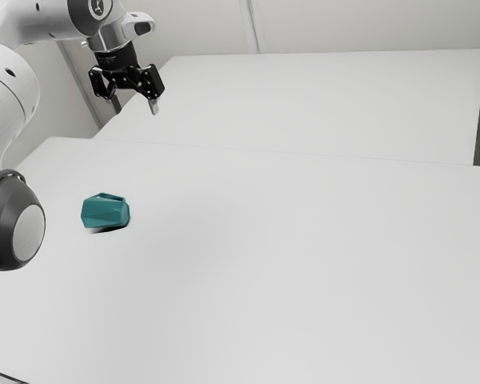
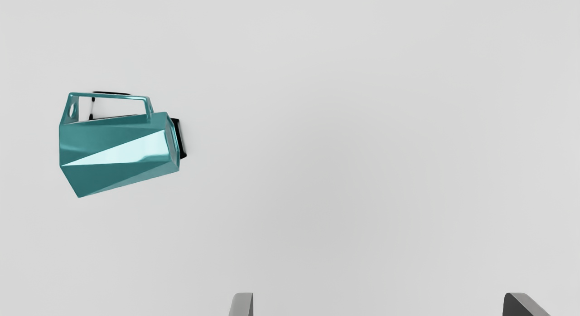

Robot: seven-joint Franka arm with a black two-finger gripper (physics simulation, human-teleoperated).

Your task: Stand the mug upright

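At the exterior view's left, the teal faceted mug lies on its side on the white table; probably light, rigid and slick, it should be held squarely across the body, not by its thin handle. Farther off, slightly right, the black two-finger gripper hangs open and empty.

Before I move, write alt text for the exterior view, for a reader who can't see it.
A teal, faceted mug lies on its side on a white table, toward the exterior view's left. Higher in the picture, the black pincer of a white robot arm hangs open, clear of the mug.
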